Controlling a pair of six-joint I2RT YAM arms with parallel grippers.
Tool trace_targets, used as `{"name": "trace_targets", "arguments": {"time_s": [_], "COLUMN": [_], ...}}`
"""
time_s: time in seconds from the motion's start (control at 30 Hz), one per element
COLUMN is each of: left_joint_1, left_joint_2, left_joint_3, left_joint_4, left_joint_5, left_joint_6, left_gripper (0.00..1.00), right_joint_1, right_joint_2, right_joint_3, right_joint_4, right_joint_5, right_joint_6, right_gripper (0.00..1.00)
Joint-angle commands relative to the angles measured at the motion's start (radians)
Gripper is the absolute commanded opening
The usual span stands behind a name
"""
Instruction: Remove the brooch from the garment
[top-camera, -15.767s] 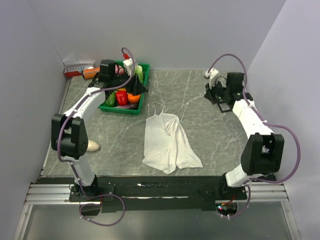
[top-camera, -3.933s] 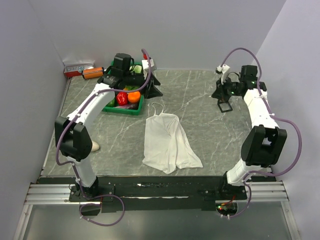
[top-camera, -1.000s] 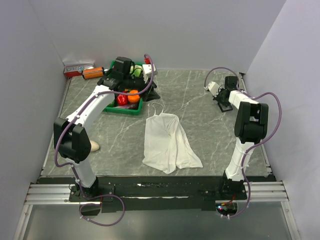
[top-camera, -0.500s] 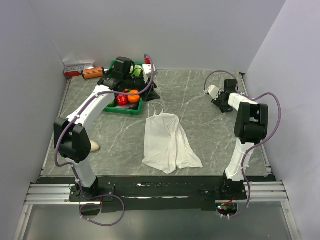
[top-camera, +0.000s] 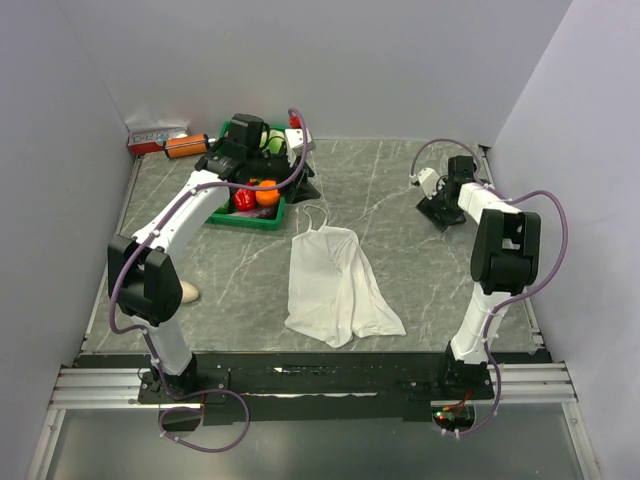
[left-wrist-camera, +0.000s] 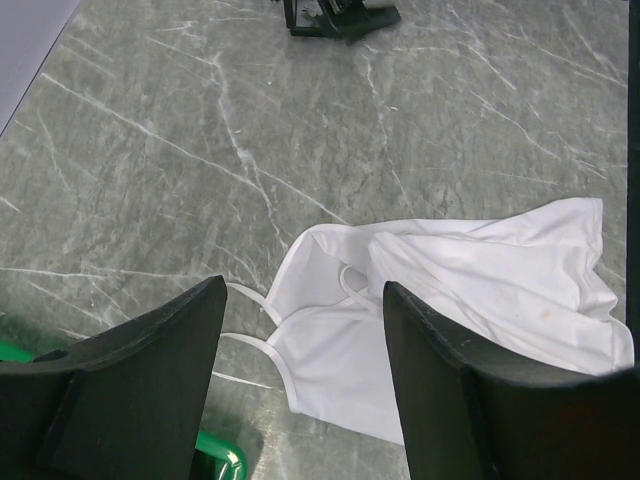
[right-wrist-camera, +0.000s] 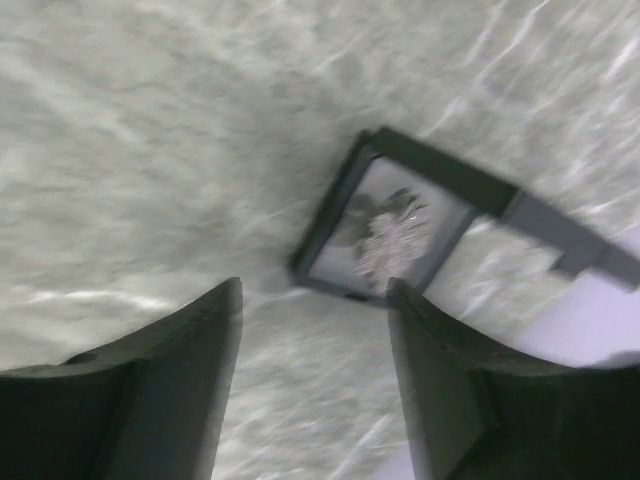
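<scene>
The garment (top-camera: 330, 285), a white strappy top, lies flat on the grey table in front of the arm bases. In the left wrist view its straps and neckline (left-wrist-camera: 340, 300) lie below and between my fingers. I can make out the brooch, blurred, in the right wrist view. My left gripper (top-camera: 303, 183) (left-wrist-camera: 302, 300) hovers open and empty beyond the garment's straps. Near the right wall, my right gripper (top-camera: 440, 208) (right-wrist-camera: 315, 300) hangs open over the table. A small black square frame (right-wrist-camera: 395, 228) with the pale speckled brooch inside lies just ahead of its fingers; the view is blurred.
A green basket (top-camera: 222, 216) of colourful toy food stands at the back left, beside the left arm. An orange and red box (top-camera: 160, 142) lies against the back wall. A small white oval lump (top-camera: 186, 292) sits near the left edge.
My right gripper went from nearly shut to wide open, and its wrist moved down and across. The left arm moved a little, and the garment stayed still.
</scene>
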Motion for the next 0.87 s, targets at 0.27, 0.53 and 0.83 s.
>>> {"name": "trace_targets", "arguments": {"time_s": [0.27,0.53,0.83], "left_joint_1": [0.036,0.263,0.487], "left_joint_2": [-0.017,0.001,0.044], "left_joint_3": [0.022,0.103,0.27], "left_joint_4": [0.048,0.137,0.2], "left_joint_5": [-0.098,-0.287,-0.386], "left_joint_6": [-0.102,-0.333,-0.461], "left_gripper": [0.99,1.0,0.99], "right_joint_1": [0.133,0.15,0.152], "right_joint_2": [-0.169,-0.134,-0.28], "right_joint_3": [0.456,0.799,0.757], "right_joint_4": [-0.246,-0.129,0.041], "right_joint_5": [-0.388,-0.155,-0.008], "right_joint_6": [0.464,0.93,0.905], "right_gripper": [1.0,1.0,1.0]}}
